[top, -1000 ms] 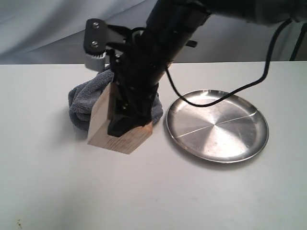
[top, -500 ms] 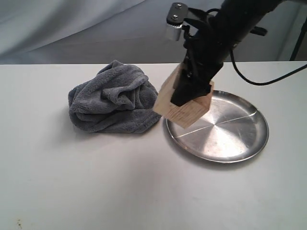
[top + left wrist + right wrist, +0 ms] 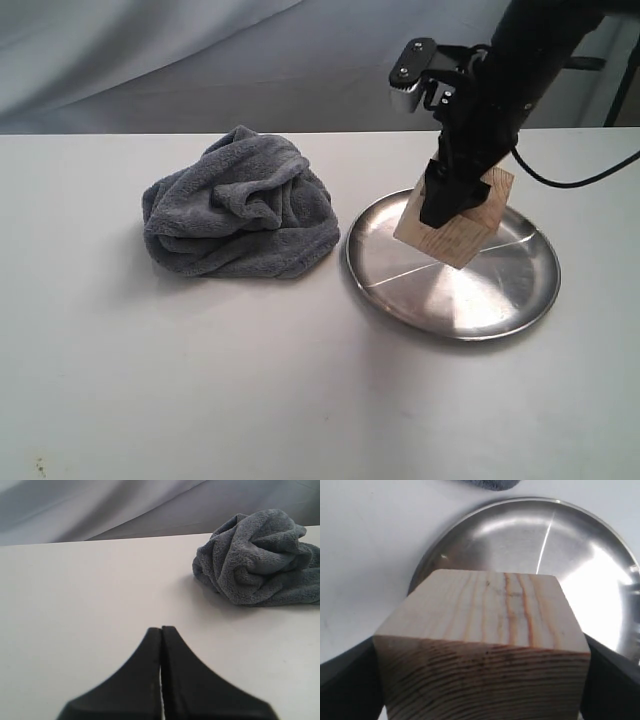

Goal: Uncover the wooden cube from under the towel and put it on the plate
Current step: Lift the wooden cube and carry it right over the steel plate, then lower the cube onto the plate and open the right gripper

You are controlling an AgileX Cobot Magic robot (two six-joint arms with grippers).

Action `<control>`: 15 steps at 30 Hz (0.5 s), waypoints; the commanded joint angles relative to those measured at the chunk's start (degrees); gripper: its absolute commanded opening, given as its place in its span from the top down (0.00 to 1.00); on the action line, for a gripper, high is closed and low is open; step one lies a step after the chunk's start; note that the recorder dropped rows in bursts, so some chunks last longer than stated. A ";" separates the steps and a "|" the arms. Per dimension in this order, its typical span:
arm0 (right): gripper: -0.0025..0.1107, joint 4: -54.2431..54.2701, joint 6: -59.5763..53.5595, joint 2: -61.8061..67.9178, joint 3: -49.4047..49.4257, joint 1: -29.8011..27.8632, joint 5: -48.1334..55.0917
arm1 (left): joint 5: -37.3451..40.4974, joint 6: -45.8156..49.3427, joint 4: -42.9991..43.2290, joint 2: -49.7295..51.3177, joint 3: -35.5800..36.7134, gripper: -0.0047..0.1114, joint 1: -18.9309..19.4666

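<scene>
The pale wooden cube (image 3: 462, 235) hangs tilted just above the middle of the shiny metal plate (image 3: 510, 290), held between the fingers of my right gripper (image 3: 447, 205), which is shut on it. In the right wrist view the cube (image 3: 485, 645) fills the lower frame, with the plate (image 3: 530, 540) beyond it. The dark grey towel (image 3: 235, 205) lies crumpled on the table left of the plate, covering nothing I can see. In the left wrist view my left gripper (image 3: 161, 630) is shut and empty, low over bare table, well short of the towel (image 3: 257, 557).
A white tabletop (image 3: 250, 380) stretches in front of the towel and plate. A grey cloth backdrop (image 3: 150, 60) hangs behind the table. A black cable (image 3: 570, 183) trails from the right arm over the plate's far side.
My right gripper has carried the cube to the right, from in front of the towel to above the plate. The towel now shows in full, and it has not moved.
</scene>
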 commanded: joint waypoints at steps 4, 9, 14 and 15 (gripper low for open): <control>0.98 -1.21 0.97 3.68 -0.06 -0.35 -1.74 | -0.68 -0.28 -0.14 -0.21 0.27 0.96 -0.12; 0.98 -4.37 2.18 5.00 -0.06 -0.35 -2.69 | -0.68 -0.28 -0.14 -0.21 0.27 0.96 -0.12; 0.98 -6.79 3.11 5.63 -0.06 -0.35 -3.78 | -0.68 -0.28 -0.14 -0.21 0.27 0.96 -0.12; 0.98 -8.04 3.84 5.63 -0.06 -0.35 -4.22 | -0.68 -0.28 -0.14 -0.21 0.27 0.96 -0.12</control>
